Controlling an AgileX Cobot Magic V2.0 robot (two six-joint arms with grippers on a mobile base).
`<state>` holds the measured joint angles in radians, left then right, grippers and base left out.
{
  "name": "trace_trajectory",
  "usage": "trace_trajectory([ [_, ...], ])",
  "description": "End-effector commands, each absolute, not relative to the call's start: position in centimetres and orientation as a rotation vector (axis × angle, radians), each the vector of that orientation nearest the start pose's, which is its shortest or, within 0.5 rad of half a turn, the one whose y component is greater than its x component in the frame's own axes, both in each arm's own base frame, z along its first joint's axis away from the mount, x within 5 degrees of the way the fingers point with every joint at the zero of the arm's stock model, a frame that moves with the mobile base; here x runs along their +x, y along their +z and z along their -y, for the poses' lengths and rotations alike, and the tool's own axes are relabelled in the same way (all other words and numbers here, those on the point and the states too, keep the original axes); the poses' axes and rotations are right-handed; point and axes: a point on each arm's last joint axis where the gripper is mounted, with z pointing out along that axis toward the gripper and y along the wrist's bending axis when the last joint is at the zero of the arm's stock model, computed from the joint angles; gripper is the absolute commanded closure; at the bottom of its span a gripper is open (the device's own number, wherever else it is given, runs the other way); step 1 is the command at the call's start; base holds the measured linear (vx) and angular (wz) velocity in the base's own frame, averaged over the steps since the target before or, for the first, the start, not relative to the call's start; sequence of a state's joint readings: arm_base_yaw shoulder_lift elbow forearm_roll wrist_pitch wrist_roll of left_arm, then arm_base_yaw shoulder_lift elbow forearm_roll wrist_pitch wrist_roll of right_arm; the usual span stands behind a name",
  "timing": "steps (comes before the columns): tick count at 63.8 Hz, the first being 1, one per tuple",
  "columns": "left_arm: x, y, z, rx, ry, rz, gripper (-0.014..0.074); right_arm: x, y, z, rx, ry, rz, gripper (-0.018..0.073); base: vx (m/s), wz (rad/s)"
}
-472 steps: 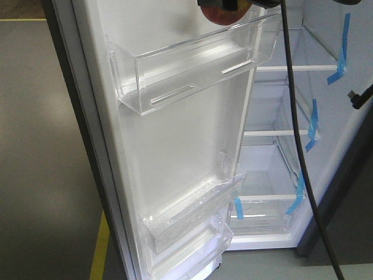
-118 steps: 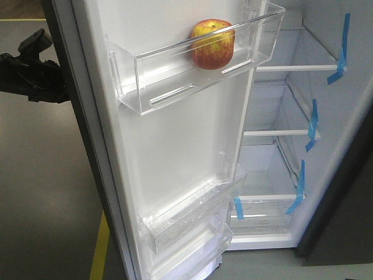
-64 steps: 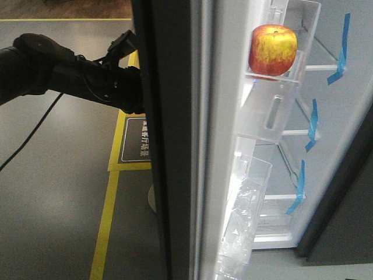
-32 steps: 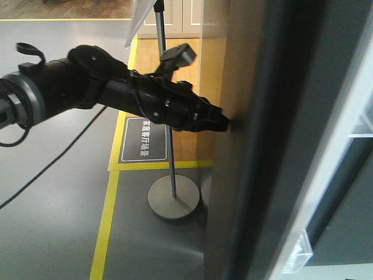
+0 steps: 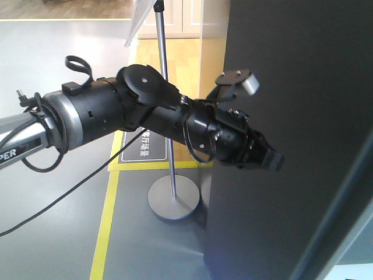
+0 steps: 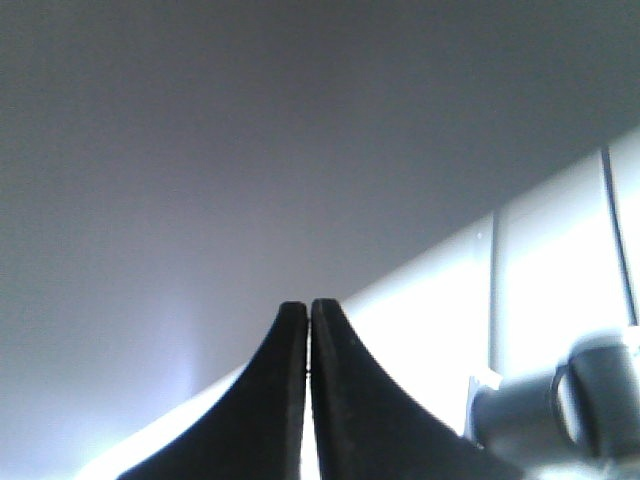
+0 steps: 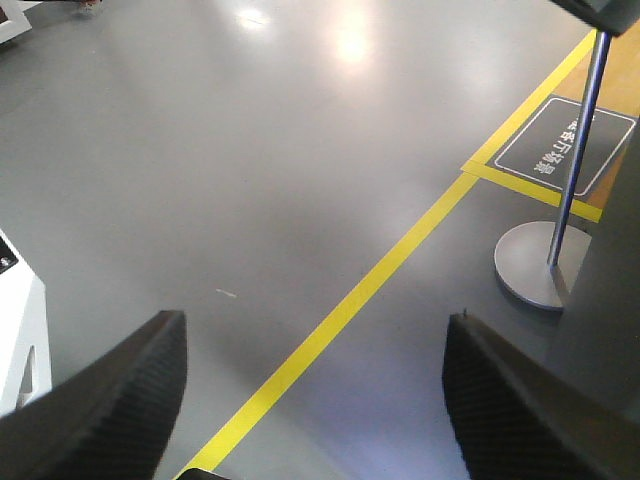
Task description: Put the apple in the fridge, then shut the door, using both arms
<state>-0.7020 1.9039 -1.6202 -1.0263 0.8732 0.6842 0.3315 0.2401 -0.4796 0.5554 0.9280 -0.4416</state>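
Door (image 5: pixel 303 87) is swinging further shut than a moment ago, its dark outside now hiding the apple completely. Left hand (image 5: pixel 273 160), fingers pressed together, is pushing against it; right hand (image 7: pixel 314 335) is hanging spread apart over the floor (image 7: pixel 200 150).

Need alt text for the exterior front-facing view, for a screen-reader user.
The robot's bulky black left arm reaches in from the picture's left, its hand at the dark grey outer face of the fridge door, which fills the right side. Behind it stand a silver sign pole on a round base and yellow floor tape.
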Motion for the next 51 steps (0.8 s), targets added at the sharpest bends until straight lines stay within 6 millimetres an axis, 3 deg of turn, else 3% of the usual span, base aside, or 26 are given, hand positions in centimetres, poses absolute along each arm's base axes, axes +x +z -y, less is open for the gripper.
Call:
trace_trajectory([
  [1, 28.0, 33.7, 31.7, 1.024, -1.225, -2.12, 0.0603, 2.5, 29.9, -4.9, -0.647, 0.623, -1.922, 0.0046, 0.0, 0.0],
  [11, 28.4, 33.8, 29.8, 1.006, -0.911, -2.243, 0.0603, 2.5, 29.9, -4.9, -0.648, 0.623, -1.923, 0.0046, 0.0, 0.0],
  [23, 28.1, 35.9, 26.5, 0.88, -0.589, -2.295, 0.0603, 2.5, 29.9, -4.9, -0.647, 0.623, -1.922, 0.0046, 0.0, 0.0],
  [30, 27.1, 36.4, 25.1, 0.859, -0.536, -2.27, 0.0603, 2.5, 29.9, -4.9, -0.646, 0.622, -1.921, 0.0046, 0.0, 0.0],
  [51, 23.9, 35.1, 20.4, 0.764, -0.375, -2.223, 0.0603, 2.5, 29.9, -4.9, -0.646, 0.622, -1.921, 0.0046, 0.0, 0.0],
])
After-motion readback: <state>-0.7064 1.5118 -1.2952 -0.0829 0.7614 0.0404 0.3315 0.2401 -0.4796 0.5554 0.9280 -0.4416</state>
